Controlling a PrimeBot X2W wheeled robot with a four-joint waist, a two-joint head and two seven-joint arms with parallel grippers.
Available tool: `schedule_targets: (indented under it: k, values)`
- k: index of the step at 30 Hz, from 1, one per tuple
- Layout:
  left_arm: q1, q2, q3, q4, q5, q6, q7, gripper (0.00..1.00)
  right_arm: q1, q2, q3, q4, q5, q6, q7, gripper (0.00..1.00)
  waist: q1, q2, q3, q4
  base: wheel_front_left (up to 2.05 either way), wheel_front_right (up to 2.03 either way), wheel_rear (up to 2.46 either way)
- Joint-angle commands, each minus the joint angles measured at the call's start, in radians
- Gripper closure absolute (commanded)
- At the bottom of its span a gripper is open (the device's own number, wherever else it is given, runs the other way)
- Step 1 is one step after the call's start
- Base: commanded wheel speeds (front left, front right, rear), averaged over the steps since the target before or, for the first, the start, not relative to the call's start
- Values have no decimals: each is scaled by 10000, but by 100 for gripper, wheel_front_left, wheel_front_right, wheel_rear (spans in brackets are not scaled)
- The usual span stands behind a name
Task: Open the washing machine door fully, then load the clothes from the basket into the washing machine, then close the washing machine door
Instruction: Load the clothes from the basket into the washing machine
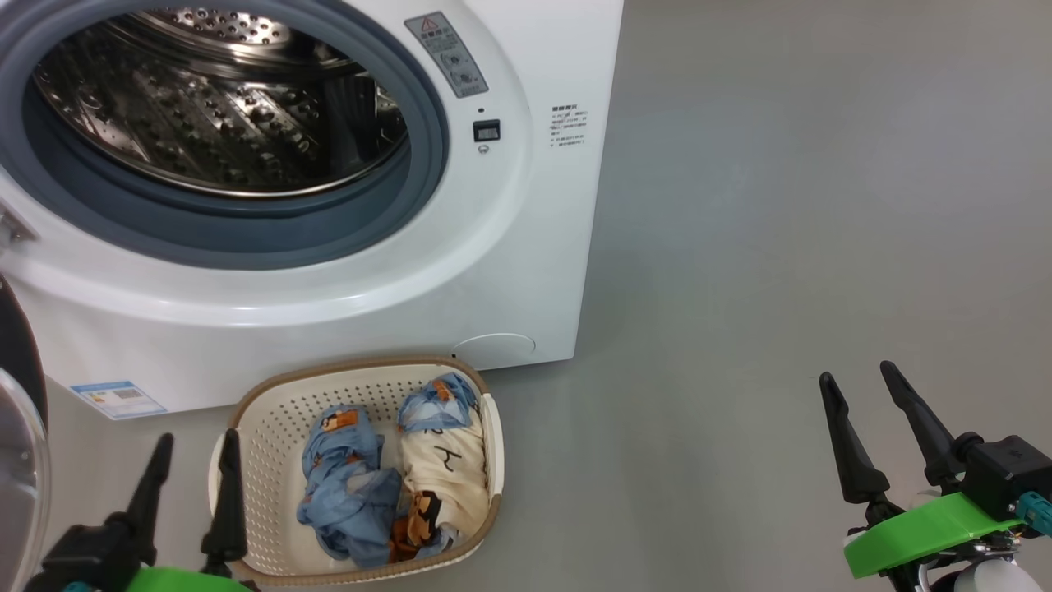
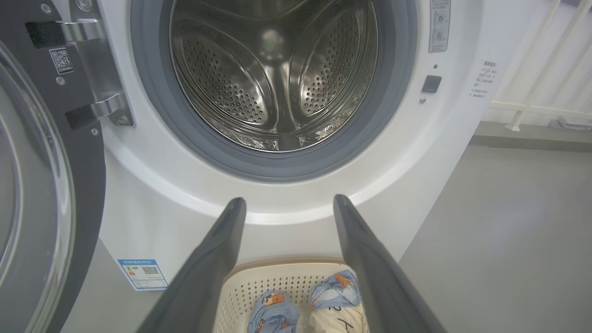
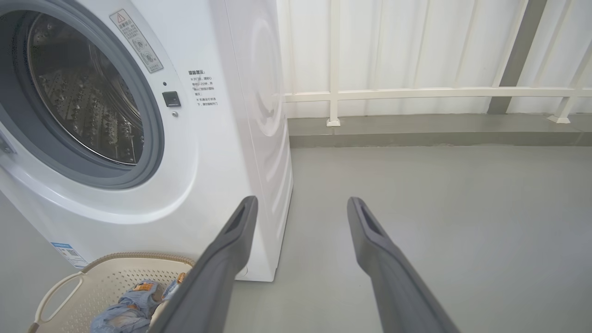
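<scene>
The white washing machine (image 1: 526, 247) stands with its steel drum (image 1: 222, 107) exposed. Its black-rimmed glass door (image 2: 41, 185) is swung wide to the left, also at the head view's left edge (image 1: 20, 460). On the floor in front sits the cream basket (image 1: 271, 427) holding the clothes: a light blue bundle (image 1: 345, 485) and a cream patched bundle (image 1: 440, 460). My left gripper (image 1: 197, 448) hovers open just left of the basket, empty; in its wrist view (image 2: 289, 203) it points at the machine's front below the drum. My right gripper (image 1: 859, 378) is open and empty over bare floor at the right.
Grey floor (image 1: 781, 205) spreads to the right of the machine. A white railing (image 3: 416, 92) and panelled wall stand behind, with a low grey kerb (image 3: 416, 134) along the base. A blue label (image 1: 115, 397) marks the machine's lower left corner.
</scene>
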Motion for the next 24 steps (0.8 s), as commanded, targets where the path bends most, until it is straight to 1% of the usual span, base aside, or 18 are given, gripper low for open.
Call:
schedule_targets:
  k: [1,6,11,17,24]
  values:
    - [-226,171,229,-61,-8,8,-65,0,-122,-110,164,-266,-49,44,-122,0,0,0,46,-7,0,0,0]
    - [-412,137,62,700,-22,8,-65,0,-293,5,247,-290,-67,44,-122,0,0,0,324,-65,0,0,0]
    - [-915,109,-282,1914,86,8,-65,0,-575,156,332,-346,-98,44,-122,0,0,0,809,-175,0,0,0]
    - [-1872,164,-571,3487,105,8,-65,0,-1045,424,492,-420,-164,44,-122,0,0,0,1625,-387,0,0,0]
    - [-3257,470,-1018,5524,23,8,-65,0,-1704,705,789,-492,-222,44,-122,0,0,0,2722,-677,0,0,0]
